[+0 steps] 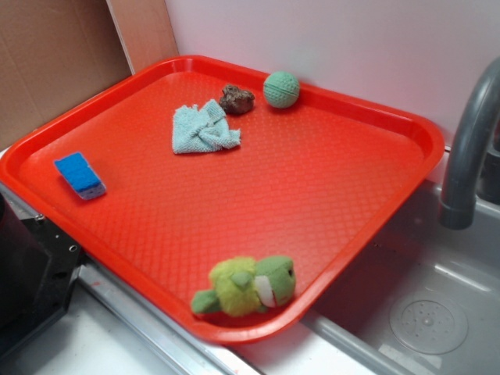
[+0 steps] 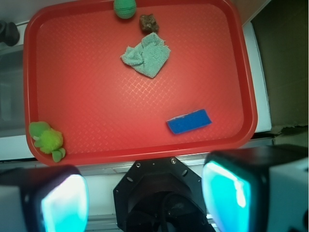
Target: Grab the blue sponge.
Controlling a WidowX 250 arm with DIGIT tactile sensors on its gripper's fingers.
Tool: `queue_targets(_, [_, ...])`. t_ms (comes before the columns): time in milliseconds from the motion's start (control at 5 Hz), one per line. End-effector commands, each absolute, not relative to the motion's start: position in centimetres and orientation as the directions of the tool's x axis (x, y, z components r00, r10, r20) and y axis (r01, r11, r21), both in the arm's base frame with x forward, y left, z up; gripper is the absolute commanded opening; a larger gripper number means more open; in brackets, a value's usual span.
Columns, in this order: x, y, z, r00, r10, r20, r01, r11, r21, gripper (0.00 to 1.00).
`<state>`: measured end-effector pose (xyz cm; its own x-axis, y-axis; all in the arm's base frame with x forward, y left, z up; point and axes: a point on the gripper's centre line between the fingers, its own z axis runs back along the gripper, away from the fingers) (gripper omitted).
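The blue sponge (image 1: pixel 79 174) lies flat on the red tray (image 1: pixel 312 195), close to its left rim, with its pale layer showing along the lower side. In the wrist view the blue sponge (image 2: pixel 189 121) sits on the red tray (image 2: pixel 87 87) near the lower right corner. My gripper (image 2: pixel 145 198) hangs high above the robot's black base, outside the tray's near edge and well short of the sponge. Its cyan-padded fingers (image 2: pixel 227 193) stand wide apart with nothing between them. The exterior view does not show the gripper.
On the tray are a pale teal rag (image 1: pixel 203 129), a brown lump (image 1: pixel 237 99), a green ball (image 1: pixel 281 89) at the back rim and a green plush toy (image 1: pixel 246 286) at the front rim. A grey faucet (image 1: pixel 469 148) and a sink (image 1: pixel 422 312) stand to the right.
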<state>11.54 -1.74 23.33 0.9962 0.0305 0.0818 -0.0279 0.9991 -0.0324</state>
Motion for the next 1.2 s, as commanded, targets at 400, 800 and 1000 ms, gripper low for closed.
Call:
queue_targets(400, [13.0,8.4,13.0,0.492,0.856,0.16,-0.812,0.517,-0.269,1.0])
queue_targets(800, [12.4,7.2,9.2,0.42,0.903,0.086,-0.874,0.428,-0.231,1.0])
queue_targets(1000, [12.4,8.0,7.3,0.439,0.898,0.019,-0.883,0.435,-0.175,1.0])
